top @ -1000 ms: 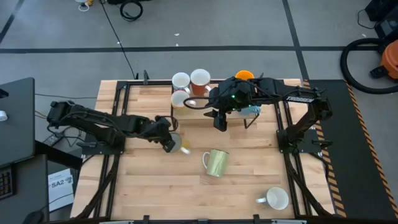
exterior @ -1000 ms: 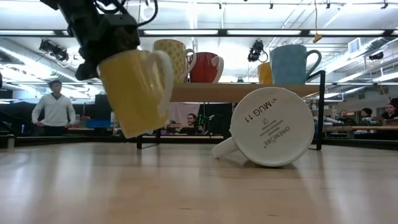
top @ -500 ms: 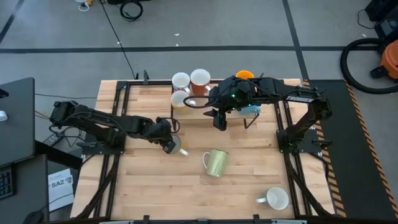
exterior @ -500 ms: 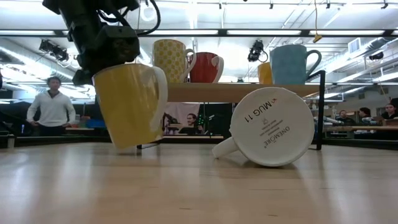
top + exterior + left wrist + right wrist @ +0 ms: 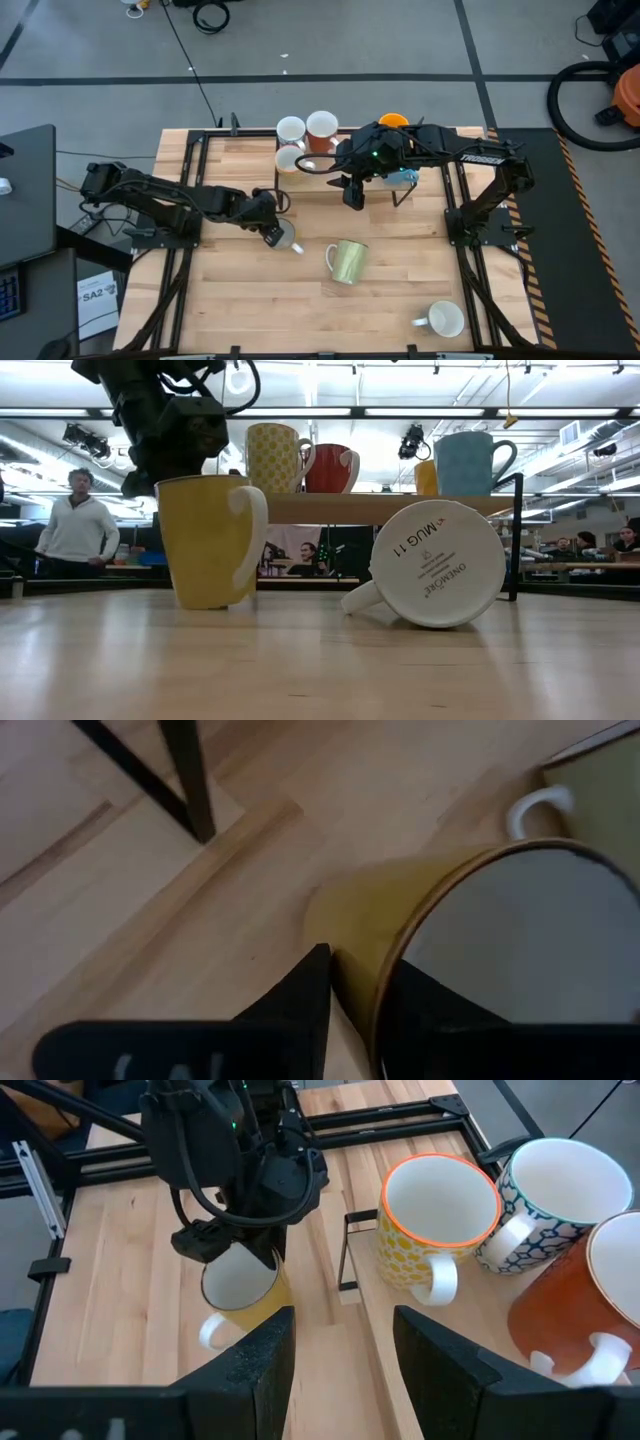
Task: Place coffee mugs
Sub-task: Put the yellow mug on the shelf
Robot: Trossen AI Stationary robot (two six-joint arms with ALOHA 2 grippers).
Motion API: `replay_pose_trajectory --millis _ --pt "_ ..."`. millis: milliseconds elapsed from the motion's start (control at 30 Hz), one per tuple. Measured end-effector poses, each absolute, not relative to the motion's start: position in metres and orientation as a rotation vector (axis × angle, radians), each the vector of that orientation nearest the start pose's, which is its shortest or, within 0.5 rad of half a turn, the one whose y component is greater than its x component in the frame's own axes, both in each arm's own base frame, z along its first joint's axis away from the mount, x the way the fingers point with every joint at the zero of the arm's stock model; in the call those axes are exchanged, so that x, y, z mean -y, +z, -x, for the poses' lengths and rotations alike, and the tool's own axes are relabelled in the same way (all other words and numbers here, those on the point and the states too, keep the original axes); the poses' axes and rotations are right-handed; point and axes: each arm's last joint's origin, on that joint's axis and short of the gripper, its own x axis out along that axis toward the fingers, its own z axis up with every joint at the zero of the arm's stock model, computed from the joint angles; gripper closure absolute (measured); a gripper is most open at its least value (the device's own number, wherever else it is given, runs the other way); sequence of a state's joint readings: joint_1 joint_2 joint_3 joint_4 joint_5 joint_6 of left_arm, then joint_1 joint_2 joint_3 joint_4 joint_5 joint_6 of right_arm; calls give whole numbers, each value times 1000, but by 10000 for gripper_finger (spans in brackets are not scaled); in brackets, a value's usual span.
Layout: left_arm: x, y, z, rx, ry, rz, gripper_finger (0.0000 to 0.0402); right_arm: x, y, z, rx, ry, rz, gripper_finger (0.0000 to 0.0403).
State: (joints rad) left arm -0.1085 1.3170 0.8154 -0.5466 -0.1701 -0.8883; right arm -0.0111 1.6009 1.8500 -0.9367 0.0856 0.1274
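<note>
A yellow mug (image 5: 205,540) stands upright with its base on the table, handle (image 5: 250,525) toward the white mug; in the high view the yellow mug (image 5: 286,238) is left of centre. My left gripper (image 5: 355,995) reaches down over its rim, slightly open, one finger outside the wall and one inside. My right gripper (image 5: 345,1355) hangs open and holds nothing, above the near edge of the raised shelf (image 5: 390,508). A pale yellow-green mug (image 5: 348,260) lies on its side mid-table. A white mug (image 5: 443,320) sits near the front right. My left gripper straddles the yellow mug's rim (image 5: 385,970) from above, slanting down. A thin strip of table shows between the outer finger (image 5: 310,1005) and the wall. Whether the inner finger (image 5: 440,1015) touches the inside, I cannot tell. The mug stands on the table on its own base.
On the shelf stand several mugs: a yellow-dotted one (image 5: 435,1220), a blue-patterned one (image 5: 555,1190), a reddish one (image 5: 600,1300) and a light blue one (image 5: 470,460). The shelf's black legs (image 5: 190,775) stand close behind the yellow mug. People move in the room beyond.
The yellow mug, tilted and hanging clear of the table a second ago, has swung upright and come down until its base rests on the wood. My left gripper has stayed over its rim. The right arm has kept still.
</note>
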Motion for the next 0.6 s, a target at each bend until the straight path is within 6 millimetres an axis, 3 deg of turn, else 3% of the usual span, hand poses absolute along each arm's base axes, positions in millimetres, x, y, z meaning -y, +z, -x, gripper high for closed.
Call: replay_pose_trajectory --millis 433,600 --pt "23 213 -248 -911 450 690 248 6 425 -325 -679 -140 -107 227" --pt "24 215 -247 -928 389 666 235 5 428 -328 -638 -136 -111 228"
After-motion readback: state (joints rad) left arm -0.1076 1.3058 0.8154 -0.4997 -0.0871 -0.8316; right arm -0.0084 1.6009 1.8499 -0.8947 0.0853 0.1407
